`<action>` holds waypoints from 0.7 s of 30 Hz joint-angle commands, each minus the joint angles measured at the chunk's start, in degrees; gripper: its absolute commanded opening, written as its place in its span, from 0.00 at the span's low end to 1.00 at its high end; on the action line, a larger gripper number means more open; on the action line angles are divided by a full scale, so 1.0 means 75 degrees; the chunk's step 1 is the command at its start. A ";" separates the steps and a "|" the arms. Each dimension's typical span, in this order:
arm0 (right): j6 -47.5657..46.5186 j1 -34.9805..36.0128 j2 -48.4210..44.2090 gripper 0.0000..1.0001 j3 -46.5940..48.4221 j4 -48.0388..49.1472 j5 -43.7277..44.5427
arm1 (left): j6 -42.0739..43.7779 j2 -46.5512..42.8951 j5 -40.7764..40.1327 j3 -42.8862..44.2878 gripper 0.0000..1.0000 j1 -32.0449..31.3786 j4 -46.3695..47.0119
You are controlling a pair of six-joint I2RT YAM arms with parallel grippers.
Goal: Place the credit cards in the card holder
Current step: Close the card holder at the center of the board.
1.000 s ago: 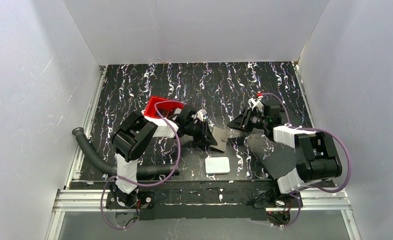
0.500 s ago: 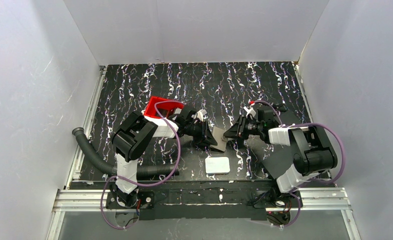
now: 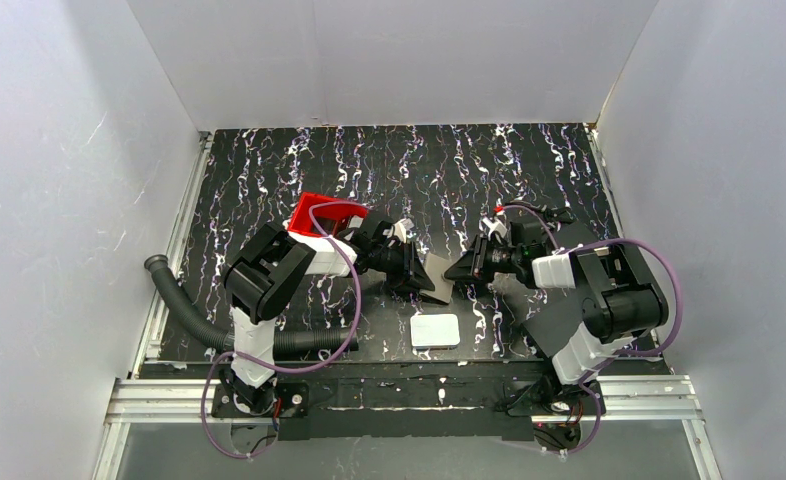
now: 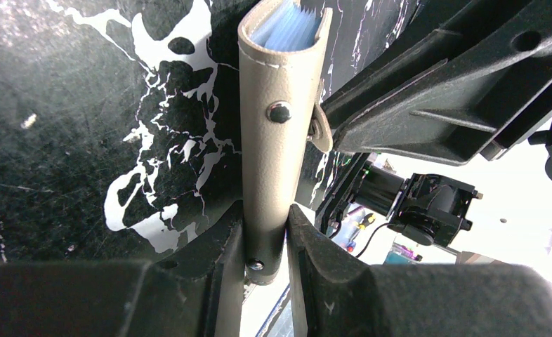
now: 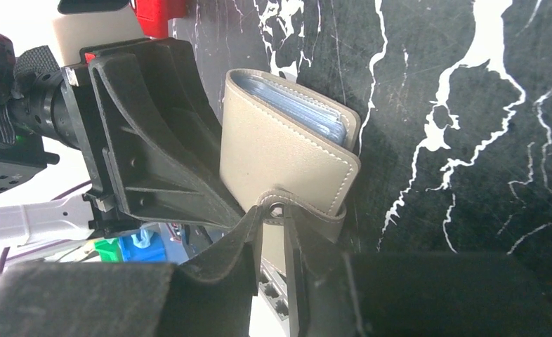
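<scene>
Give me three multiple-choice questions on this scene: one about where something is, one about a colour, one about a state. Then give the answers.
1. Where does the white slab lie?
A in the tray
B on the table, near its front edge
C against the far wall

2. What colour is the tray?
A blue
B green
C red

3. What is the left gripper doing?
A shut on the holder
B open above the slab
C shut on the tray

Answers:
1 B: the top view shows it flat on the table's near part.
2 C: its red wall shows behind the left arm.
3 A: in the left wrist view its jaws clamp the holder's spine.
</scene>
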 commanded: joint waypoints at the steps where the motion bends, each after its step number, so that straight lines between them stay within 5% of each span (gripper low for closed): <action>1: -0.0223 0.0145 -0.0053 0.25 -0.0067 0.0170 -0.0054 | 0.0124 0.0133 -0.0637 0.0022 0.00 0.0066 -0.0330; 6: -0.1190 0.0145 -0.0003 0.25 0.0370 -0.1302 0.0177 | 0.0184 0.0288 -0.0481 0.0094 0.00 0.0069 -0.0330; 14: -0.2064 0.0173 0.0066 0.46 0.1187 -0.2889 0.0340 | 0.0199 0.0245 -0.0544 -0.0035 0.00 0.0080 -0.0330; 21: -0.2440 0.0497 0.0169 0.45 0.1604 -0.3595 0.0985 | 0.0207 0.0233 -0.0522 0.0003 0.00 0.0074 -0.0330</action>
